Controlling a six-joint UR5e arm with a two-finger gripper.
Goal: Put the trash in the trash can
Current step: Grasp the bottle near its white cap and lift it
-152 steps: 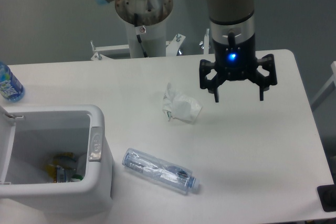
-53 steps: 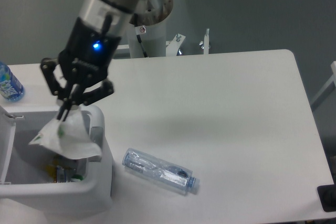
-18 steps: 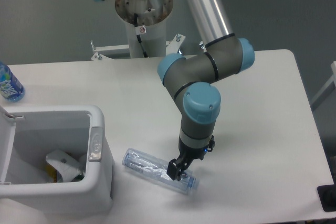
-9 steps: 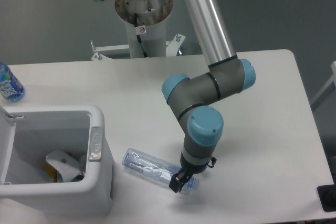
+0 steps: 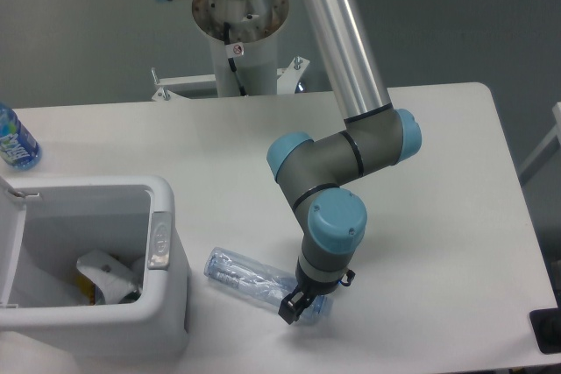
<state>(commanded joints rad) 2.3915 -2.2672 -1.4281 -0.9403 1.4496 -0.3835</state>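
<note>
Reaching down on the crushed clear plastic bottle (image 5: 254, 279), I have the two-finger gripper (image 5: 294, 305) right at its cap end; the wrist hides the jaws, so I cannot tell their opening. Next I judge a firm grasp, then a lift. Off left, the boxy white trash can (image 5: 162, 291) already holds the crumpled white napkin (image 5: 105, 269).

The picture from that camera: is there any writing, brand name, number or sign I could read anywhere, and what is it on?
No text here can be read.
Water bottle: blue label with white print, too blurred to read.
Sticker on the robot's base column: a small red-and-white sign, too small to read.
Latch on the trash can: raised marks, not legible.
Crushed bottle: no label visible.
</note>
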